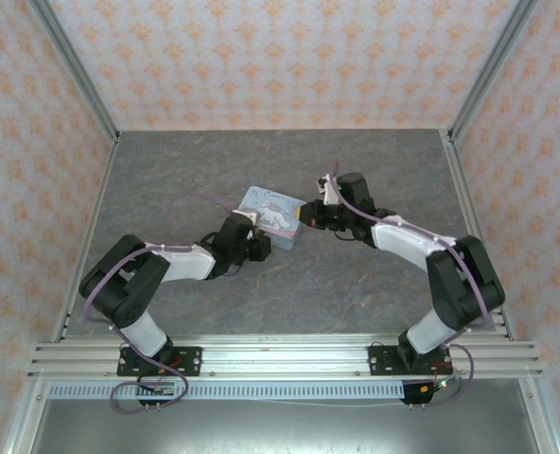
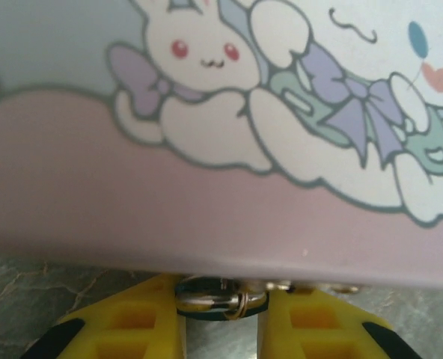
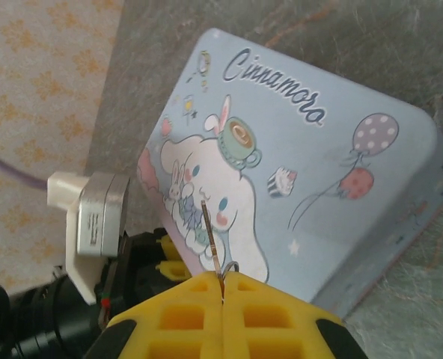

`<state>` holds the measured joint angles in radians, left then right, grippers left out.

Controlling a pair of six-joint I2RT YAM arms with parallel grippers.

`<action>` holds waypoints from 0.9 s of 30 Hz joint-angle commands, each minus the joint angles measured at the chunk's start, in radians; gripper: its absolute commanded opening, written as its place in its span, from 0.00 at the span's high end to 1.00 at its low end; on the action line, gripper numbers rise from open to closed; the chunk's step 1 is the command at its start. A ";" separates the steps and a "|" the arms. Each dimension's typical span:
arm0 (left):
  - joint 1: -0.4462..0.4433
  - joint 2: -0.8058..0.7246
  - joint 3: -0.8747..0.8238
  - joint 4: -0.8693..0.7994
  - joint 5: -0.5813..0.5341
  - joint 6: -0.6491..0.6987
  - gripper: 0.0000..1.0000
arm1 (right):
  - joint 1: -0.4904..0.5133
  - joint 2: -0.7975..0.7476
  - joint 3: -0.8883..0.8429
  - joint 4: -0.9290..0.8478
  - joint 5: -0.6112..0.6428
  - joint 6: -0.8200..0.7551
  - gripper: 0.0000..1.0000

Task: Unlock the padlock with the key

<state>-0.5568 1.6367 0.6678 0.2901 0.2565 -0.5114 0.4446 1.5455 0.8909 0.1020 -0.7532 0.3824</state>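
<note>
Two robot arms meet at a pale blue cartoon-printed tin point(image 1: 272, 216) on a grey stone-patterned table point(image 1: 375, 161). The left gripper point(image 2: 221, 318) sits close against the tin's side wall at its near-left edge. Its yellow fingers point(image 2: 143, 321) are clamped on either side of the padlock point(image 2: 220, 301), a tiny dark-green body with a silvery shackle hanging just below the tin's lower edge. The right gripper point(image 3: 222, 288), on the tin's opposite side, has its yellow fingers pinched fully together on the key point(image 3: 210, 235). The key's thin shaft stands up from between the pads, with a small wire ring point(image 3: 232, 267) at its base. The key is held apart from the padlock.
</note>
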 commanded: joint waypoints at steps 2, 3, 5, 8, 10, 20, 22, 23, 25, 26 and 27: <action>-0.012 -0.070 0.085 -0.124 0.043 -0.114 0.80 | 0.013 -0.140 -0.110 -0.058 0.064 -0.145 1.00; -0.011 -0.077 0.090 -0.131 0.064 -0.131 0.79 | 0.018 -0.167 -0.138 -0.062 0.070 -0.164 1.00; -0.011 -0.088 0.108 -0.147 0.100 -0.161 0.79 | 0.040 -0.221 -0.183 -0.071 0.088 -0.198 1.00; -0.011 -0.100 0.143 -0.189 0.141 -0.194 0.79 | 0.079 -0.272 -0.242 -0.080 0.114 -0.230 1.00; -0.011 -0.101 0.164 -0.219 0.162 -0.210 0.79 | 0.111 -0.280 -0.266 -0.075 0.133 -0.248 1.00; -0.011 -0.134 0.234 -0.359 0.215 -0.283 0.79 | 0.234 -0.159 -0.238 -0.046 0.225 -0.320 1.00; -0.011 -0.139 0.232 -0.364 0.219 -0.302 0.79 | 0.238 -0.142 -0.234 -0.014 0.229 -0.314 1.00; -0.011 -0.141 0.230 -0.362 0.223 -0.315 0.79 | 0.238 -0.134 -0.233 0.000 0.229 -0.311 1.00; -0.011 -0.143 0.224 -0.347 0.239 -0.343 0.80 | 0.239 -0.120 -0.230 0.033 0.223 -0.305 1.00; -0.011 -0.144 0.220 -0.339 0.243 -0.354 0.80 | 0.240 -0.111 -0.228 0.047 0.218 -0.301 1.00; -0.011 -0.145 0.218 -0.329 0.249 -0.367 0.80 | 0.241 -0.104 -0.226 0.059 0.212 -0.299 1.00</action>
<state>-0.5568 1.5372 0.8585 -0.0673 0.4713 -0.8253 0.6785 1.4231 0.6327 0.0750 -0.5522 0.0952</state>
